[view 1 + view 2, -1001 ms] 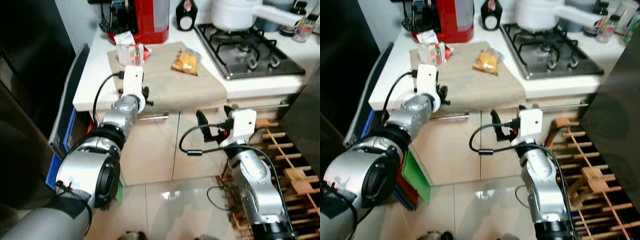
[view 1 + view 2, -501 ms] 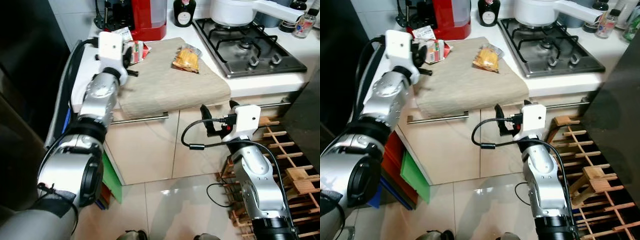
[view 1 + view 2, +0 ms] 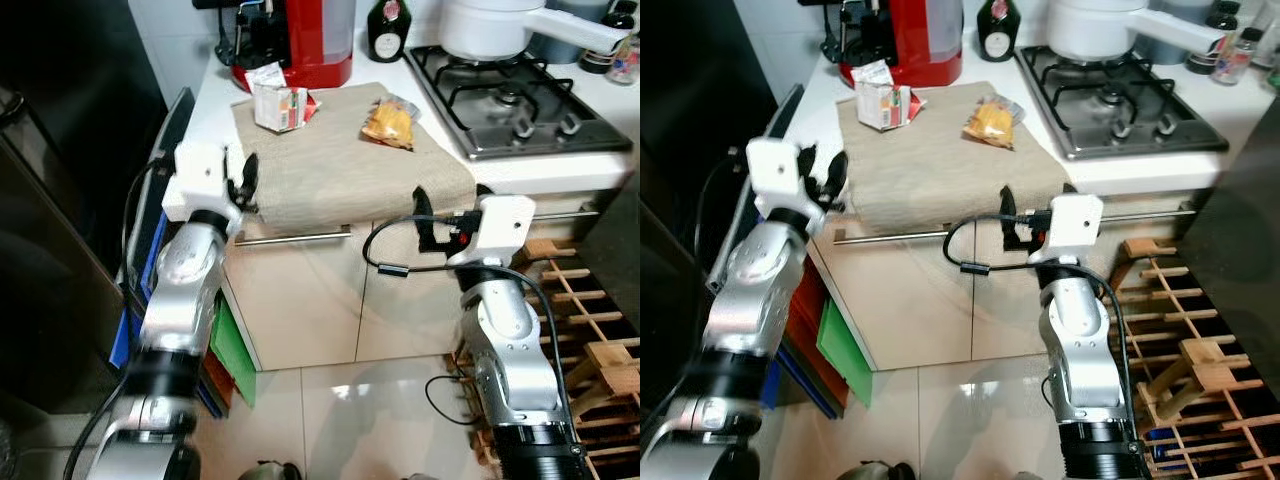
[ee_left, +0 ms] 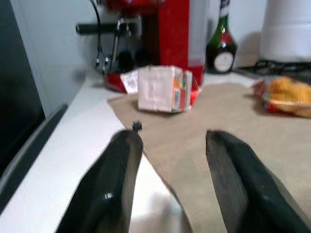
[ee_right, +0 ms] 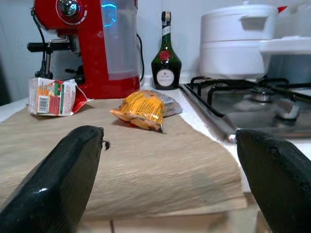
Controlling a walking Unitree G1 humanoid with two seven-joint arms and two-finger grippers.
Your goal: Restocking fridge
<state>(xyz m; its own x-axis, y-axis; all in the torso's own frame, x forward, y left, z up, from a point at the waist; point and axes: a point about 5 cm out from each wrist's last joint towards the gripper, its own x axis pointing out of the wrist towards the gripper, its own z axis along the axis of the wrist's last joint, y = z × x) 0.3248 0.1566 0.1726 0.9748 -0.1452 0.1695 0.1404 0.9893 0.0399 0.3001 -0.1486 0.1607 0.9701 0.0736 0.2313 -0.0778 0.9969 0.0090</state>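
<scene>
Carton point(image 3: 279, 106) lies on its side across the cloth point(image 3: 340, 165), both pincers point(image 4: 170, 160) point(image 5: 170, 179) spread wide, empty

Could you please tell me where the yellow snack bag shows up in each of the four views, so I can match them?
Left eye view: snack bag on the beige cloth, toward its far right corner, near the stove.
Right eye view: same spot, left of the stove.
Left wrist view: at the picture's right edge, partly cut off.
Right wrist view: centre, on the cloth.
Shared landmark: the dark bottle behind the bag.
</scene>
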